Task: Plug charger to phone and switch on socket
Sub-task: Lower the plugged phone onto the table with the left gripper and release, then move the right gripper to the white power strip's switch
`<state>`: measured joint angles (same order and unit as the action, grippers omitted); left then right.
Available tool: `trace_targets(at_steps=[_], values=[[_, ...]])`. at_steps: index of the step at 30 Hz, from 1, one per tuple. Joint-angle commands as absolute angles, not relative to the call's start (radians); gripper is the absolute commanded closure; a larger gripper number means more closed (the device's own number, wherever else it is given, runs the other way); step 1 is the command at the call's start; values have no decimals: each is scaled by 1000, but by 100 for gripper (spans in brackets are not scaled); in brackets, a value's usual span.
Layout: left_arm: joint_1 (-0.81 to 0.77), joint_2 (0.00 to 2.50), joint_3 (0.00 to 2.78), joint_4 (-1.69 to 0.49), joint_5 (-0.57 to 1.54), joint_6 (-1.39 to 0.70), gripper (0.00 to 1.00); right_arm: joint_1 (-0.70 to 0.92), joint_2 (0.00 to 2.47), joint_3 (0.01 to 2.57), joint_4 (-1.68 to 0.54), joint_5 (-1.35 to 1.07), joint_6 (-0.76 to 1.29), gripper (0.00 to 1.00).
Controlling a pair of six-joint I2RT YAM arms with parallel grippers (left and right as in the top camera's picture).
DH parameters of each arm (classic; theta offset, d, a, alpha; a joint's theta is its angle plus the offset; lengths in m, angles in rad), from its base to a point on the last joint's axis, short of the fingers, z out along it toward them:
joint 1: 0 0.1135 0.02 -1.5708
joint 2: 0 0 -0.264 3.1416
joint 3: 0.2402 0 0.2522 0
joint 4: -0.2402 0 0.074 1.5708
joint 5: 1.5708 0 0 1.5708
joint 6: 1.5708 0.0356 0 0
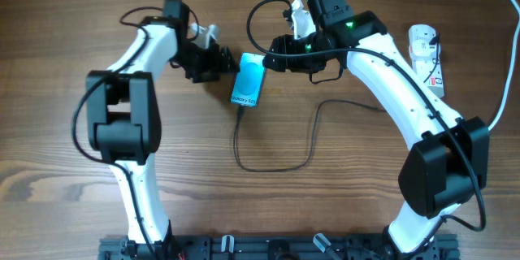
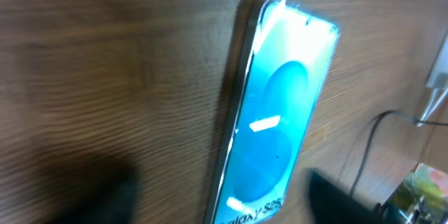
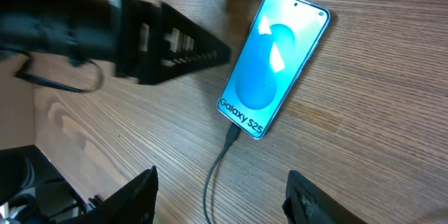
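Obs: phone (image 1: pixel 248 80) on charger cable (image 1: pixel 236 134), both tools apart

Black charger cable looped on wood table (image 1: pixel 65 154); its plug (image 3: pixel 231 134) sat in the phone at the "Galaxy S25" end. Just left of it, left gripper (image 1: pixel 226 63) pointed in, fingers apart. Just right of the phone, right gripper (image 3: pixel 222 176) angled down, fingers apart, empty. White socket (image 1: pixel 426 55) far right, well apart.

Table (image 1: pixel 65 171): wood, visible grain, matt finish. Phone (image 3: pixel 269 66): smooth, glossy screen showing reflections. Charger (image 3: pixel 210 178): matt black cable. Socket (image 1: pixel 426 57): smooth white plastic.
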<state>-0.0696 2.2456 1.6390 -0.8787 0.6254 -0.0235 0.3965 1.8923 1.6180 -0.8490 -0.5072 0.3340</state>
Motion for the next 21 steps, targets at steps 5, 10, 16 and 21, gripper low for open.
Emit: trace_targets(at_steps=[5,10,16,21], values=[[66,2276,1621,-878,443,-19,0,402,1890,1625,-888,-452,307,41],[70,2276,1621,-878,443,-19,0,389,1890,1625,-855,-369,322,41],[70,2276,1621,-878,443,-19,0,383,1891,1625,-845,-260,317,40],[70,2276,1621,-878,443,-19,0,348,1877,1663,-883,-260,317,41]])
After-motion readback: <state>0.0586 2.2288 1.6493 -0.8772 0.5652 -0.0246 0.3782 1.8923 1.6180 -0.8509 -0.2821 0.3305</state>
